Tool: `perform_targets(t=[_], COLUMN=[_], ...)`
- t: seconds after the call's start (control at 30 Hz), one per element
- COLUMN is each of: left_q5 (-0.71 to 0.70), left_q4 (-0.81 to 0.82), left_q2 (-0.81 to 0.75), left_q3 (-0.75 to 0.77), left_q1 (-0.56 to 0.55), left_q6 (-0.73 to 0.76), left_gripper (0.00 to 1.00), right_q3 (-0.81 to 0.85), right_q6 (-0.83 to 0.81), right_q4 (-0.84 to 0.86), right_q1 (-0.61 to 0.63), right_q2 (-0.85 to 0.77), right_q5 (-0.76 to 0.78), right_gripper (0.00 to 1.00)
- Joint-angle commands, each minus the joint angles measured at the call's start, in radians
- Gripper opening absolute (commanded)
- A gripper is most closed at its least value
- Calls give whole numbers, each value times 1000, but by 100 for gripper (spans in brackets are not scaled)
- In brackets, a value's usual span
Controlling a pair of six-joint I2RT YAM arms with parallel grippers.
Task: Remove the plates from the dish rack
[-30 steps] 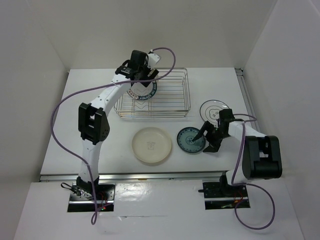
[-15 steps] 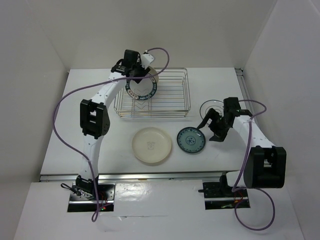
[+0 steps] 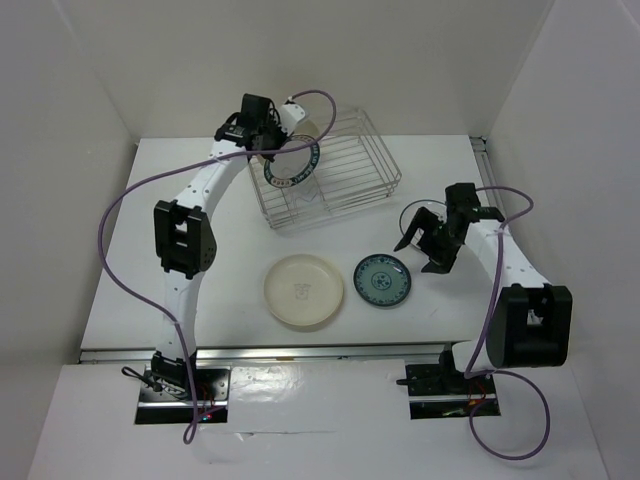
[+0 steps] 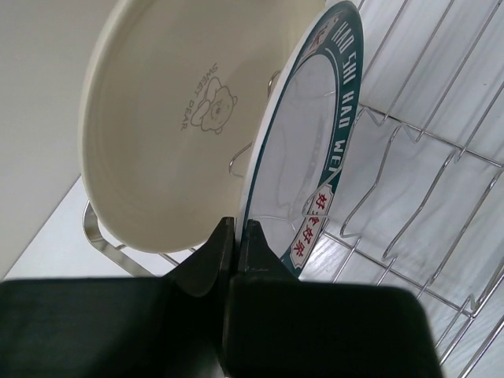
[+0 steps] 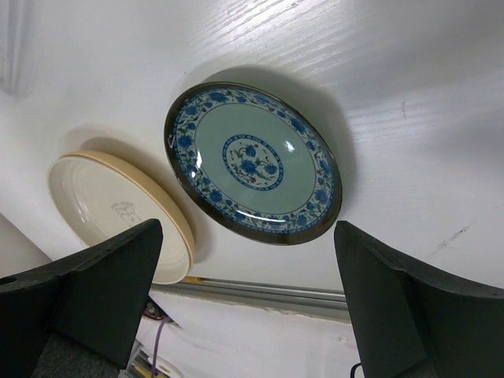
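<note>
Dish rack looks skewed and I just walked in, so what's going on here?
The left gripper is shut on the rim of the green-rimmed plate, standing in the rack beside a cream plate. The right gripper hangs open above the table by the blue plate, which lies flat near a tan plate, both out of the rack.

flat white wood-grain tabletop [image 3: 180, 290]; plain white back wall [image 3: 400, 60], matching left side wall [image 3: 60, 200] and right side wall [image 3: 570, 150]; silver metal strip [image 3: 300, 352] along near table edge; soft even light.
</note>
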Motion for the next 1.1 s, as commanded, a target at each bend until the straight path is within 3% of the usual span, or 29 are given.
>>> perform_targets(t=[0.0, 0.17, 0.4, 0.57, 0.83, 1.07], left_q5=[45, 108, 173, 378, 728, 874], left_q4=[-12, -12, 9, -121, -268, -342], left_q2=[-79, -166, -278, -300, -279, -214], left_q3=[25, 25, 64, 118, 2, -18], left_q1=[3, 3, 3, 3, 12, 12], left_q6=[-44, -104, -235, -332, -461, -470], left_gripper=[0, 0, 0, 0, 0, 0], right_q3=[59, 99, 159, 168, 125, 84], right_q6=[-11, -23, -97, -108, -28, 16], right_q4=[-29, -29, 107, 294, 604, 722], right_q1=[36, 78, 201, 236, 236, 236], right_q2=[1, 1, -43, -93, -149, -108], right_q5=[21, 21, -45, -140, -244, -295], right_gripper=[97, 97, 97, 97, 98, 94])
